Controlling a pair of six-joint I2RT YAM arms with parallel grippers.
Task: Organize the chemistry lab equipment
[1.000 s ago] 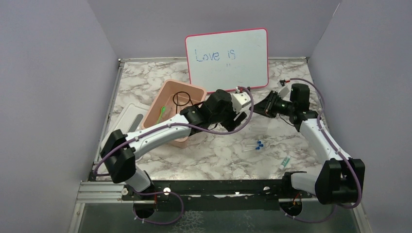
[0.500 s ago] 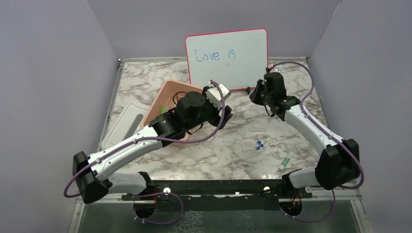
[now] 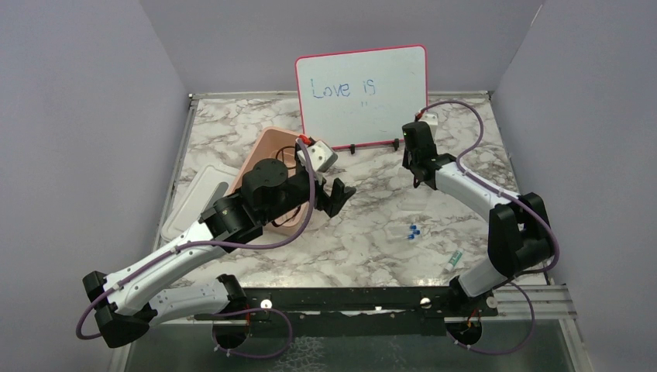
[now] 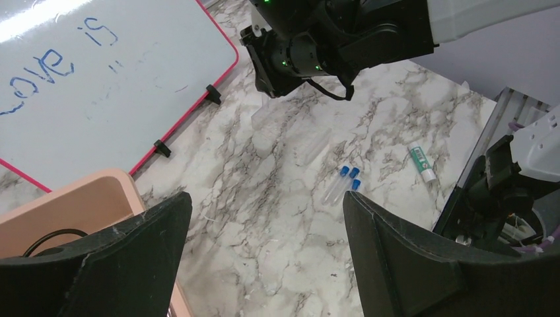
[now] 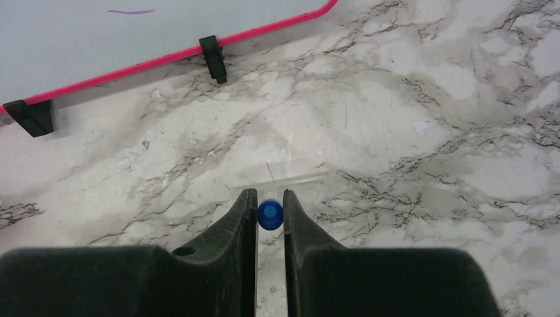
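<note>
My right gripper [image 3: 413,167] is shut on a small clear tube with a blue cap [image 5: 269,214], held upright just above the marble table near the whiteboard's feet. A faint clear piece [image 5: 284,178] lies under it. My left gripper [image 3: 335,194] is open and empty above the table, beside the pink tub [image 3: 270,141]; its jaws stand wide apart in the left wrist view [image 4: 264,205]. More blue-capped tubes [image 3: 413,231] lie on the table and show in the left wrist view [image 4: 342,183]. A black wire ring [image 4: 46,238] sits in the tub [image 4: 99,198]. No tongs show.
The pink-framed whiteboard [image 3: 361,94] stands at the back on black feet. A white lid [image 3: 194,201] lies left of the tub. A small white stick with a green label [image 3: 455,259] lies at the front right. Purple walls close in on three sides.
My left arm has drawn back to the left, its gripper now by the tub. My right gripper has swung back toward the whiteboard's foot with the tube.
</note>
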